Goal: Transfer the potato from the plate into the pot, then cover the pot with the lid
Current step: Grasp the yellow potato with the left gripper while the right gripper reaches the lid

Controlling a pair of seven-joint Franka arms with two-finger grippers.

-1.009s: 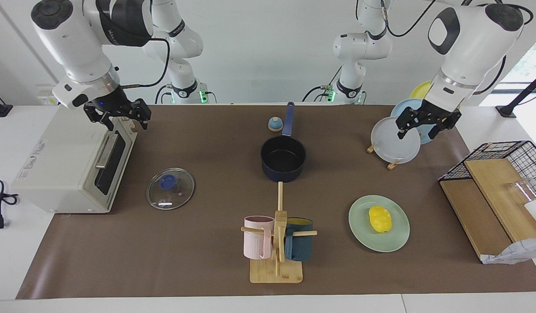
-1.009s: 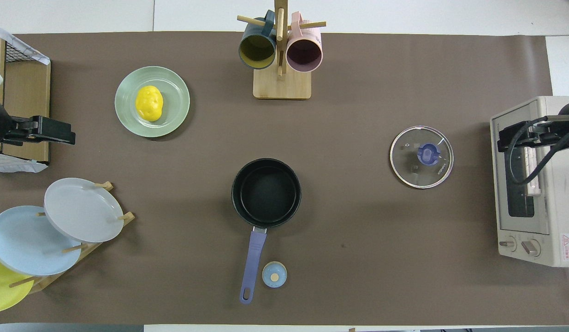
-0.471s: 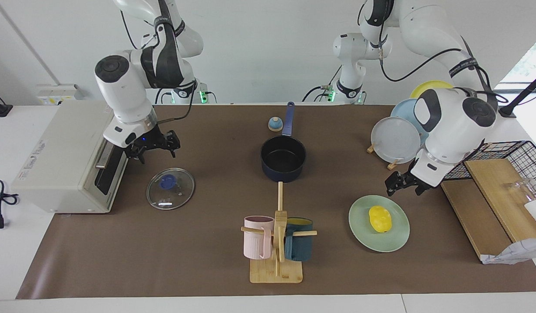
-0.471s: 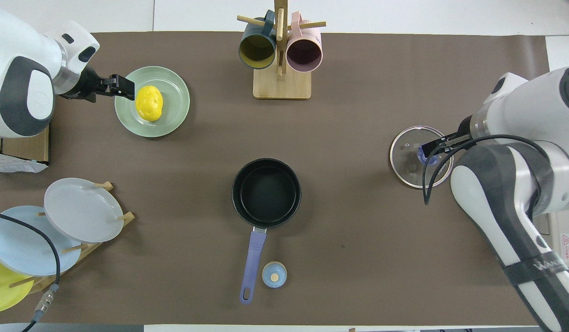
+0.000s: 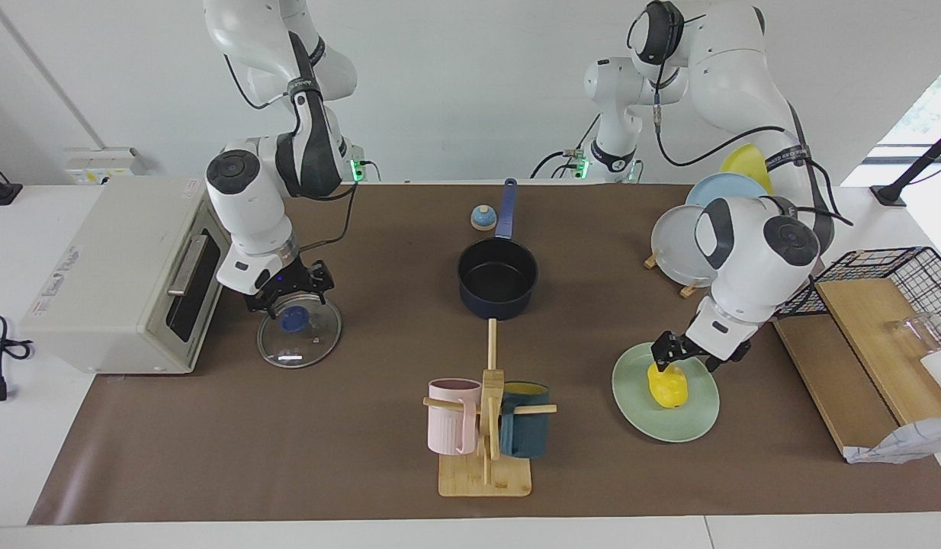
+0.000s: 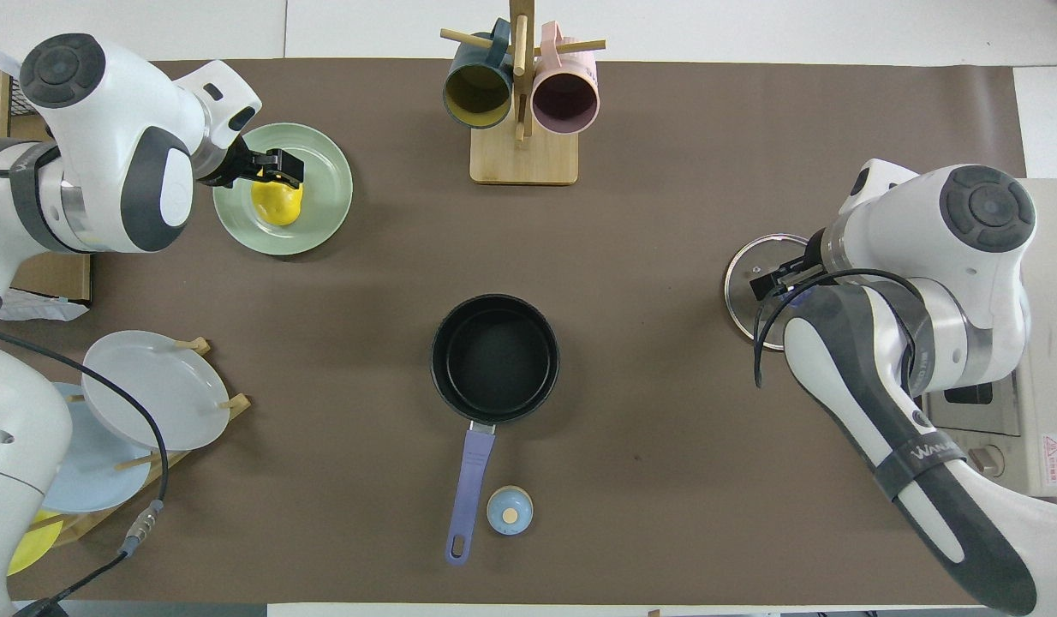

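Note:
The yellow potato (image 5: 669, 389) lies on the mint-green plate (image 5: 661, 423) toward the left arm's end of the table; it also shows in the overhead view (image 6: 276, 204) on the plate (image 6: 323, 214). My left gripper (image 5: 688, 357) (image 6: 276, 167) is open, low over the potato, its fingers at the potato's top. The navy pot (image 5: 495, 305) (image 6: 494, 356) stands empty mid-table, handle toward the robots. The glass lid (image 5: 299, 339) (image 6: 743, 291) lies flat in front of the toaster oven. My right gripper (image 5: 289, 293) (image 6: 781, 281) is open just above the lid's blue knob.
A toaster oven (image 5: 112, 274) stands at the right arm's end. A mug tree (image 5: 487, 415) with two mugs stands farther from the robots than the pot. A small blue-topped dome (image 5: 483, 218) sits beside the pot handle. A plate rack (image 5: 684, 244) and a wire basket (image 5: 897, 274) stand at the left arm's end.
Both arms have come down. The left gripper moved from over the plate rack to just above the potato. The right gripper moved from over the toaster oven to just above the lid's knob.

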